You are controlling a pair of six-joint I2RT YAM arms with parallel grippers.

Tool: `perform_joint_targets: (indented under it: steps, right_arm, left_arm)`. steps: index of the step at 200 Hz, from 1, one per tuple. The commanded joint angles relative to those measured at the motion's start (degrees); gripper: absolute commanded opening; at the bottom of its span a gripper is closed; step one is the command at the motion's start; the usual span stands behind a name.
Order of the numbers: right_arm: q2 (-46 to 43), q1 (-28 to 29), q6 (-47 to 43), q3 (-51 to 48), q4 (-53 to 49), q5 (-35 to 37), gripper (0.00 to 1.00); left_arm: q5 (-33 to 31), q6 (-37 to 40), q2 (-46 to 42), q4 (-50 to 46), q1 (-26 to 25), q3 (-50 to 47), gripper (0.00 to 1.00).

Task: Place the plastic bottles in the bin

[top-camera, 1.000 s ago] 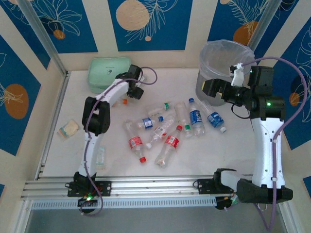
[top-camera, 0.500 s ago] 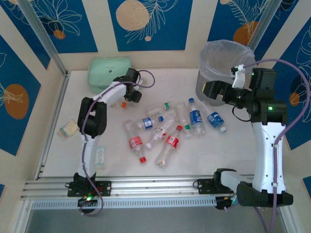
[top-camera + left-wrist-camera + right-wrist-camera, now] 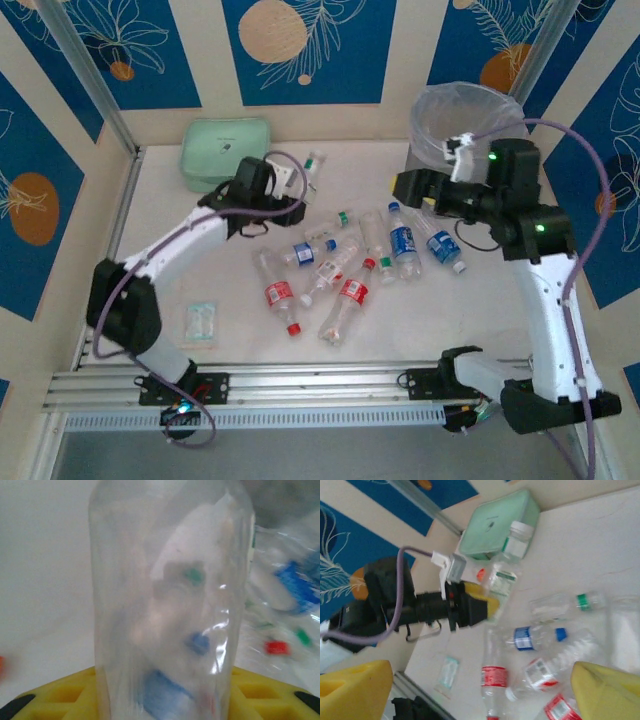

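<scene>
My left arm [image 3: 180, 245] now is raised over the desk [image 3: 440, 320], where it reached low before; my left gripper [image 3: 293, 183] pinches a white-capped bottle [image 3: 308, 172] unseen a second ago; other bottles [image 3: 345, 265] lie mid-desk; my right gripper [image 3: 402, 186] hangs spread beside the bin [image 3: 432, 140].

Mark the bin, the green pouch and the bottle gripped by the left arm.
bin [image 3: 440, 110], top external view, inner wall
green pouch [image 3: 220, 145], top external view, lid centre
gripped bottle [image 3: 514, 547], right wrist view, body below cap
</scene>
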Motion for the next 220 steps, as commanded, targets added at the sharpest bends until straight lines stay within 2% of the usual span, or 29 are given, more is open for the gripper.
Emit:
perform_joint_targets:
  steps: [1,31,56,89,116,154,192,220]
  right_arm:
    - [3.0,5.7,7.3,-4.1,9.2,2.8,0.9]
    - [8.0,13.9,13.4,-9.3,18.2,7.2,0.91]
    - [13.2,17.7,15.7,-11.4,22.1,6.3,0.94]
    - [18.6,19.4,16.0,-11.7,22.7,4.9,0.96]
    - [20.6,19.3,17.2,-12.3,24.7,3.6,0.93]
    - [21.8,19.1,17.6,-12.7,24.9,3.8,0.83]
    - [23.6,19.6,17.1,-11.3,23.4,3.6,0.61]
    - [23.9,19.6,16.2,-10.8,23.3,4.3,0.54]
  left_arm:
    - [0.3,-11.0,-5.7,10.7,-3.5,-8.5,0.42]
    - [-6.5,-19.1,-12.6,19.3,-9.4,-17.8,0.4]
    - [-11.9,-22.1,-15.7,23.9,-13.4,-22.4,0.41]
    - [-12.3,-22.4,-15.8,25.4,-14.9,-22.9,0.42]
    - [-11.2,-22.5,-15.3,28.0,-15.1,-22.7,0.42]
    - [-10.9,-21.2,-15.6,29.0,-15.2,-22.1,0.42]
    - [-12.0,-20.8,-15.1,30.2,-15.1,-22.3,0.44]
    - [-12.3,-20.2,-15.7,31.1,-15.2,-23.0,0.47]
